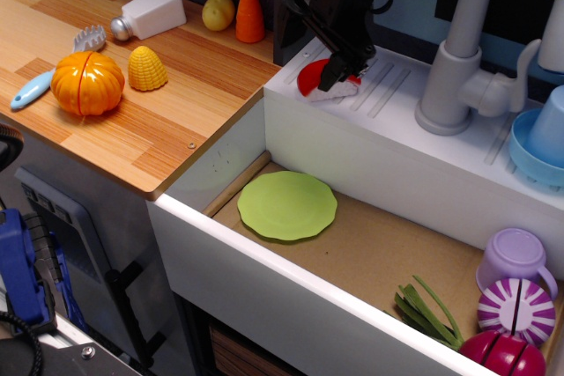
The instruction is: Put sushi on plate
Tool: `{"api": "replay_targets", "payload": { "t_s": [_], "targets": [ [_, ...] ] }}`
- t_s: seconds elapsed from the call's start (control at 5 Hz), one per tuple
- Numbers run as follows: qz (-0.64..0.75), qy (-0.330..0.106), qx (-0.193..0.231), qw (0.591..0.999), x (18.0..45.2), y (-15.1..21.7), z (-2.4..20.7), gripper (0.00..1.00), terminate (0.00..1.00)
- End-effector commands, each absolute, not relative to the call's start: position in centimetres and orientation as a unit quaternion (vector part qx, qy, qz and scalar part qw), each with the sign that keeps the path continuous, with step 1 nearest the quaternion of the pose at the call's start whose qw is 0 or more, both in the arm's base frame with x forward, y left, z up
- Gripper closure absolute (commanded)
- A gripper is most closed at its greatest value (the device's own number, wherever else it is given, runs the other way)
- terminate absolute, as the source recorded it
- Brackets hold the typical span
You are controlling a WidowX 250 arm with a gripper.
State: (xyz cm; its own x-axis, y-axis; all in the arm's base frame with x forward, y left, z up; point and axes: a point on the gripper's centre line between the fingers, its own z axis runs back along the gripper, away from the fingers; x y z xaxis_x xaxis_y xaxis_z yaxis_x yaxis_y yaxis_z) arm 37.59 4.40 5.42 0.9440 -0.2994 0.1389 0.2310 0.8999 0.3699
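The sushi (310, 78), with a red domed top on a white base, is on the white ledge (388, 116) behind the sink basin, at its left end. My black gripper (333, 72) comes down from above and is open over the sushi, with one finger (342, 66) across its right side. The sushi looks tilted and still rests on the ledge. The light-green plate (287, 205) lies flat on the brown basin floor, below and in front of the gripper, with nothing on it.
An orange carrot (250, 13) and a yellow fruit (218, 11) stand just left of the gripper. A grey faucet (458, 68) stands to its right, with a blue bowl (533, 143) beyond. A purple cup (515, 259), striped toys and a green leaf (427, 310) fill the basin's right corner. A pumpkin (87, 83) and corn (147, 68) sit on the wooden counter.
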Motion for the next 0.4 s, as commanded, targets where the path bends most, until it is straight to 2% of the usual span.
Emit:
{"api": "replay_targets", "payload": {
  "t_s": [0.0,0.2],
  "targets": [
    [-0.158,-0.163,0.166,0.960,39.62,4.90,7.90,0.00,0.00],
    [-0.166,-0.174,0.140,0.960,40.44,5.49,7.30,0.00,0.00]
  ]
}}
